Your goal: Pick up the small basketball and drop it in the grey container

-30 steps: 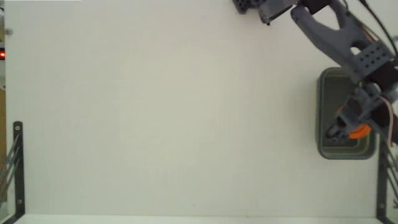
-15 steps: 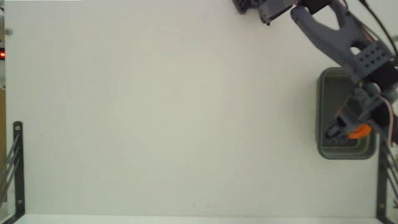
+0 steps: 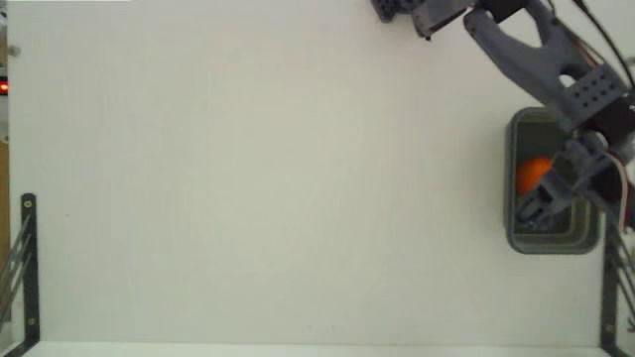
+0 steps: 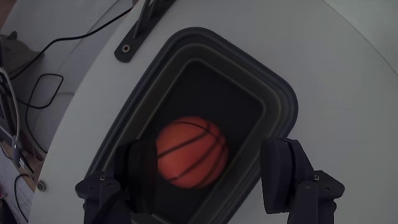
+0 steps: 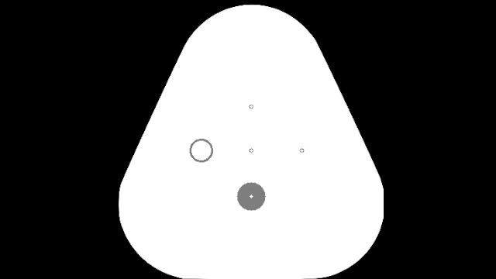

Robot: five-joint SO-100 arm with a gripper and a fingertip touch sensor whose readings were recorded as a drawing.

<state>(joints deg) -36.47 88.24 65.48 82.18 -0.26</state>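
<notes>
Fixed view, seen from above: my arm [image 3: 541, 59] reached in from the top right across the white table [image 3: 278, 178], and my gripper [image 3: 544, 206] hung over the grey container [image 3: 514, 230], which sat close to the table's right edge. The small basketball [image 3: 533, 173] lay inside the container, toward its left wall in this view, clear of my fingers. A black metal bracket [image 3: 28, 268] stood at the lower left edge of the table and a second one [image 3: 609, 297] at the lower right, just below the container.

Wrist view: my jaws were spread wide, gripping nothing. One dark finger [image 4: 287, 168] showed at the lower right, over the container's rim [image 4: 283, 102]; the other [image 4: 134, 165] showed at the lower left, over the container's interior. Between and beyond them the small basketball [image 4: 189, 151] rested on the dark floor of the grey container, its black seam lines plain, touching neither finger. My gripper [image 4: 208, 171] was off-centre over the tub's opening. A black bracket [image 4: 140, 28] lay on the table beside the container's far rim, and loose cables [image 4: 37, 74] trailed off the table's edge at the left.
</notes>
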